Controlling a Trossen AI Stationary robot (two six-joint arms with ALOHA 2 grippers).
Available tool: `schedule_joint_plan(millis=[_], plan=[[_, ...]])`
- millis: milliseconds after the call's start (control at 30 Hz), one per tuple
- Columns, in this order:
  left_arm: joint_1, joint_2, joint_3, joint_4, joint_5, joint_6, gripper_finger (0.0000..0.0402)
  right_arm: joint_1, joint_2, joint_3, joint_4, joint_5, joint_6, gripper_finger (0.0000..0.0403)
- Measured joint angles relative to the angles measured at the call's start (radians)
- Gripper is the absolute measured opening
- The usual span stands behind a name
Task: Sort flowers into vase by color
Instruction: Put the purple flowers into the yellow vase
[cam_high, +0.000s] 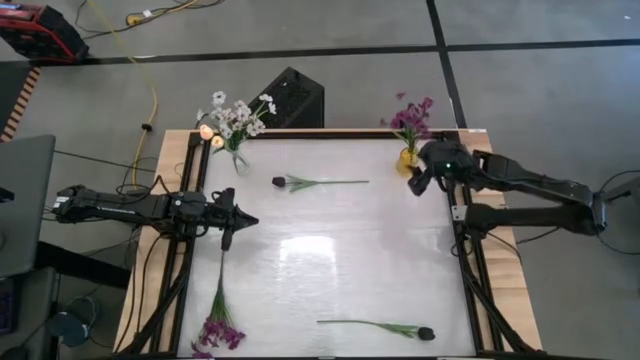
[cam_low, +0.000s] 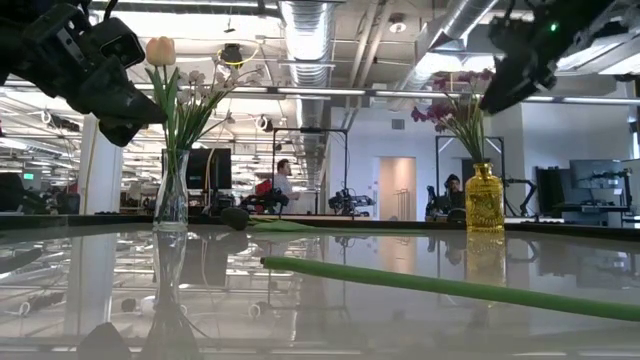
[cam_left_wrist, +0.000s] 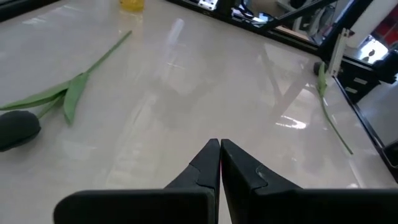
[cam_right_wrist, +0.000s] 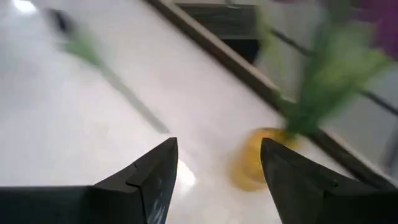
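Low view: nearest the lens, a green stem (cam_low: 450, 286) lies across the glossy table (cam_low: 330, 320), running from centre to the right edge. Behind it, a clear glass vase (cam_low: 171, 190) on the left holds white blossoms and a peach tulip bud (cam_low: 160, 50). A yellow vase (cam_low: 484, 198) on the right holds purple flowers (cam_low: 452, 105). People sit in the room beyond.

High view: the clear glass vase (cam_high: 237, 155) stands at the table's far left corner, the yellow vase (cam_high: 408, 156) at the far right. Three flowers lie loose. One dark-budded stem (cam_high: 320, 182) is between the vases. A second dark-budded stem (cam_high: 378, 326) is near the front edge. A purple sprig (cam_high: 218, 318) lies along the left edge. The left gripper (cam_high: 243, 219) hovers over the table's left side, just beyond the purple sprig's stem end. The right gripper (cam_high: 417, 180) hangs just beside the yellow vase.

Left wrist view: left gripper (cam_left_wrist: 220, 144), fingers pressed together, holding nothing. A dark bud (cam_left_wrist: 17, 129) with green leaves lies ahead on the table.

Right wrist view: right gripper (cam_right_wrist: 217, 163), fingers spread wide, empty, above the table with the yellow vase (cam_right_wrist: 255, 158) close ahead.
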Motion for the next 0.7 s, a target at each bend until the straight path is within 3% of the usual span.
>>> schedule_joint_plan(millis=[167,433,700], plan=[[0.000,0.000,0.000,0.000,-0.018,0.008,0.0000,0.133,0.069,0.017,0.089,-0.068,0.023,0.0256],[-0.014,0.000,0.000,0.000,-0.020,0.007,0.0000,0.344,0.329,0.028,0.362,-0.092,0.012,0.0256],[-0.120,0.003,0.000,0.025,-0.044,0.057,0.0000,0.455,0.622,0.191,0.429,-0.132,0.019,0.0256]])
